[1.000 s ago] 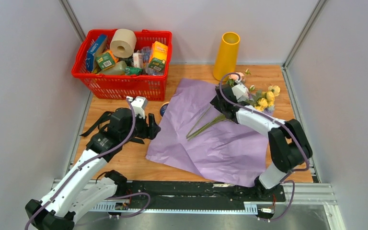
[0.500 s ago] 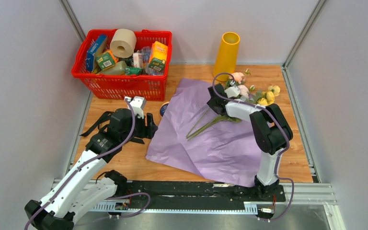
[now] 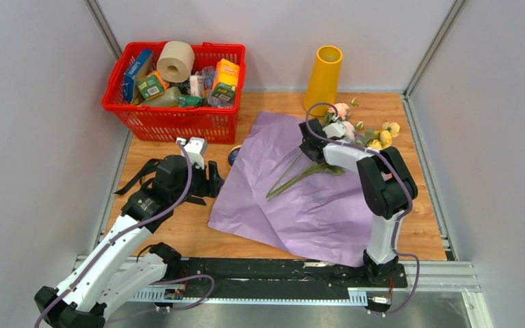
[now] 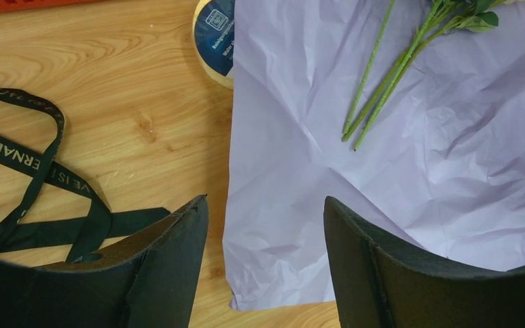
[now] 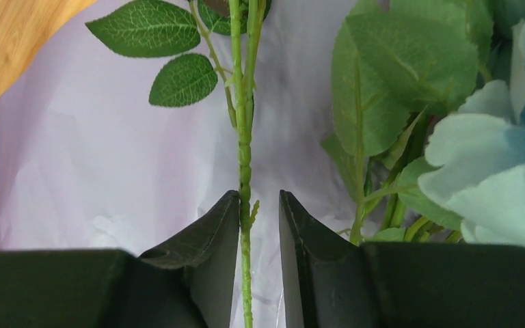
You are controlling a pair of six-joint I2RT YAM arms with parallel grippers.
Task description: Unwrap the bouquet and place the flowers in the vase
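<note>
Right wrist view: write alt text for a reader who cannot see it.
The right pincer straddles one thin green stem, its dark fingers narrowly apart with a gap showing beside the stem. Behind is crumpled lilac paper, with green leaves above and a pale blue bloom at the right edge.

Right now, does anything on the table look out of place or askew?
A small roll is partly covered by the lilac paper, and the black ribbon lies loose on the table nearby. The vase stands upright.
</note>
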